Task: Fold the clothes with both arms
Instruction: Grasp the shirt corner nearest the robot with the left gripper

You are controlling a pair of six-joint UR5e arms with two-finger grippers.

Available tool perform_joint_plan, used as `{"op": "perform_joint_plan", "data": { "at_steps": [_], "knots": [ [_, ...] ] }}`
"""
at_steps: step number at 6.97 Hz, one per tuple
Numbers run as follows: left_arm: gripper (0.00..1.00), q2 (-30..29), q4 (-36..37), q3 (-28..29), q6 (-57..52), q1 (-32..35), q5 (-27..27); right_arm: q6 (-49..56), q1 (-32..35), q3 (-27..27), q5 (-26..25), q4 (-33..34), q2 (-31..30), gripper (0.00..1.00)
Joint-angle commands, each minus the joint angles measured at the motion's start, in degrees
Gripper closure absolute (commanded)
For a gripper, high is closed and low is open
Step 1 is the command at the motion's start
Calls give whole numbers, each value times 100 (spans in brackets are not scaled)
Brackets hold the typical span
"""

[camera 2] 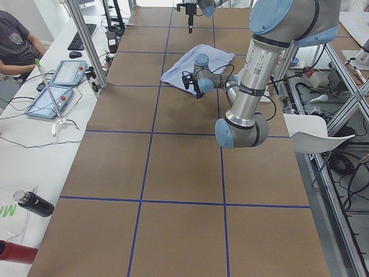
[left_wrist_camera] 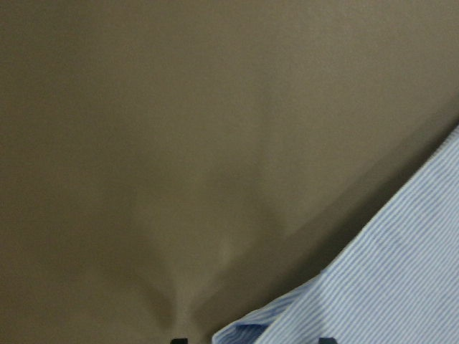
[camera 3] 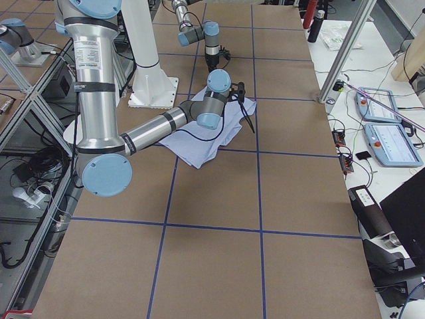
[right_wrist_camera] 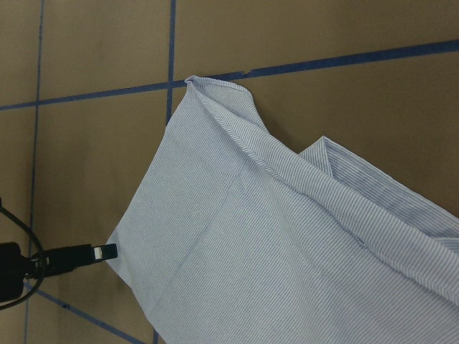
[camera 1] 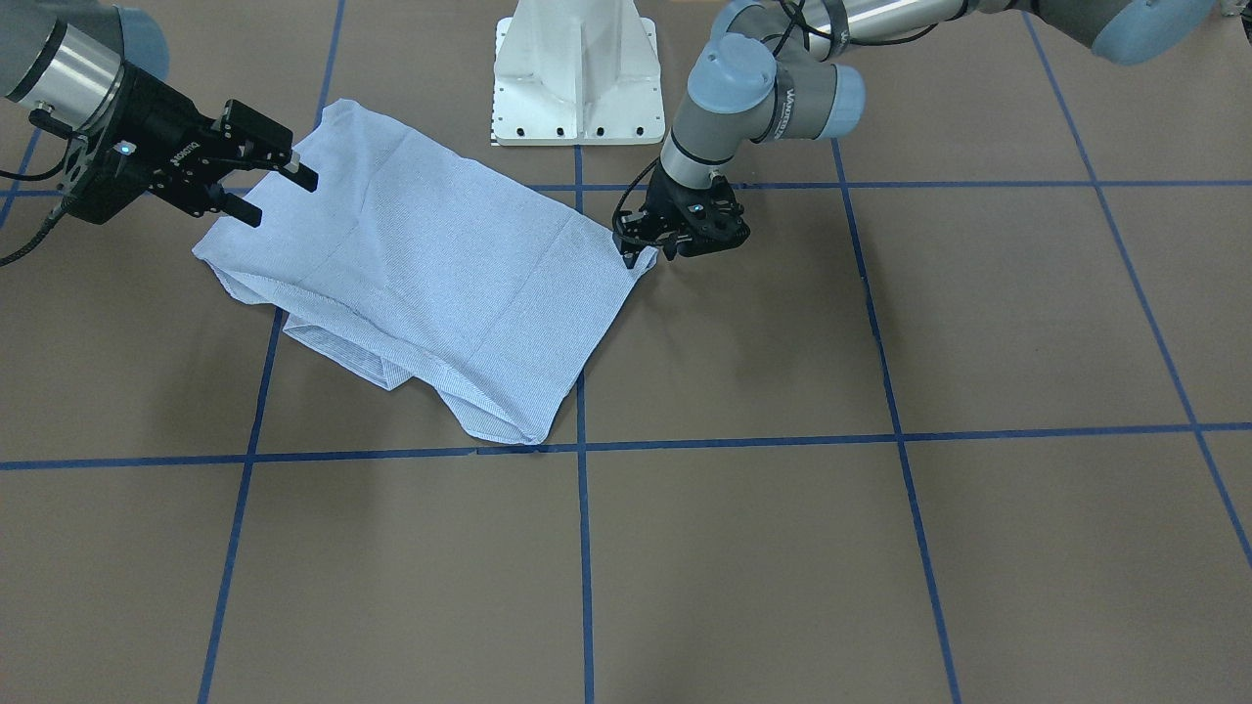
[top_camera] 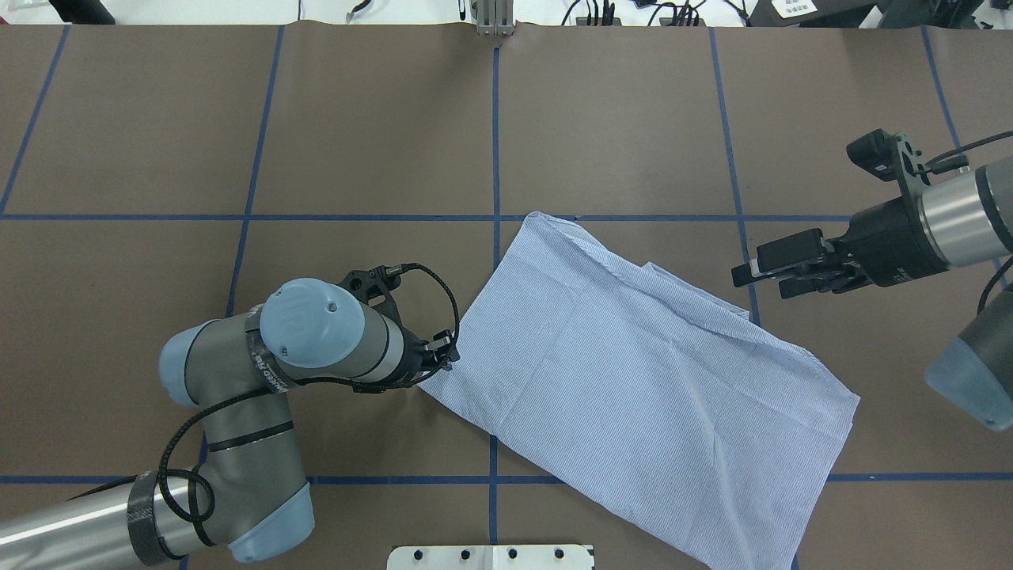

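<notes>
1. The shirt (top_camera: 633,372) is laid folded on the table (top_camera: 356,119), a corner straddled by the parted left fingers (top_camera: 453,355).
2. The right fingers (top_camera: 772,265) are held open, empty, opposite.
3. Both corners should be pinched before lifting.

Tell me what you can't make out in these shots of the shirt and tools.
- Whether the left tool grips the shirt corner: overhead, the left arm covers it, and the left wrist view's bottom edge cuts off all but its tips.
- The shirt's collar and buttons: folded layers hide them in every view.
- The shirt's corner nearest the robot: cut off by the overhead view's bottom edge.
</notes>
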State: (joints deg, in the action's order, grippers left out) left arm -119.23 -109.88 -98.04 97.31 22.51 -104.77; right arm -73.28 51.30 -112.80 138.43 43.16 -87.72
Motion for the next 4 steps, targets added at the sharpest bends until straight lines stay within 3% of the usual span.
{"op": "perform_joint_plan", "data": {
  "at_steps": [1, 2, 4],
  "knots": [
    [40, -21, -15, 13, 25, -1, 0, 7, 3, 21, 0, 0, -9, 0],
    [54, -21, -33, 13, 33, -1, -9, 7, 3, 30, 0, 0, -9, 0],
    [100, -30, -24, 4, 34, -1, -9, -2, 3, 56, 0, 0, -9, 0]
  ]
}}
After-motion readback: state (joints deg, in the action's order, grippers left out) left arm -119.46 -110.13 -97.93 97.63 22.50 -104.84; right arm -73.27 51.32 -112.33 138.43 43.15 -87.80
